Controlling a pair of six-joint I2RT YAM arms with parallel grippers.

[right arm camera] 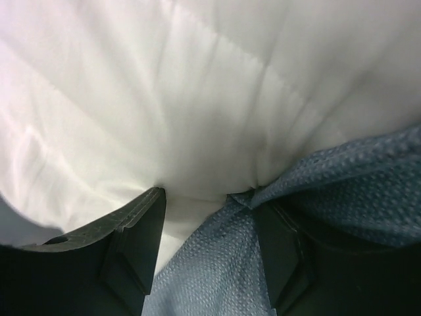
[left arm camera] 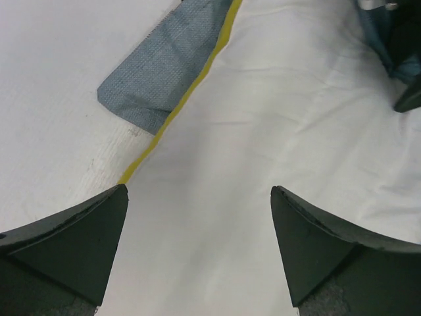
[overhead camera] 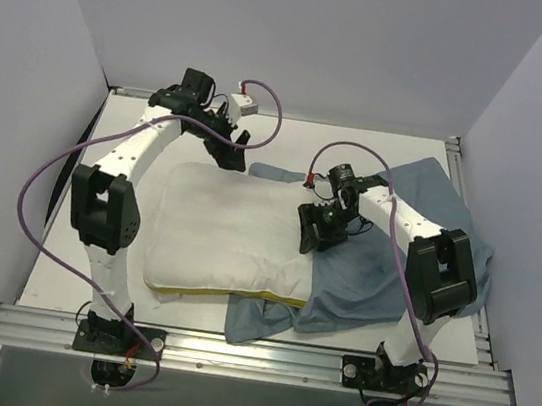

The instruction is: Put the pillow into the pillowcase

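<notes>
Centrally, the pillow (overhead camera: 221, 231) lay flat on the white counter (overhead camera: 290, 140), its right end resting over the grey-blue pillowcase (overhead camera: 383, 269) spread to the right. The right gripper (overhead camera: 315, 232) was part open at the pillow's right edge, with pillowcase cloth against one finger. The left gripper (overhead camera: 233, 149) hung wide open above the pillow's far edge.

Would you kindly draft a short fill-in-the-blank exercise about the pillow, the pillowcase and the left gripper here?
1. The band edging the pillow is ___.
2. The left gripper hangs above the pillow with its jaws ___.
3. The pillowcase lies on the robot's ___ side of the pillow.
Missing words: yellow; open; right.
</notes>
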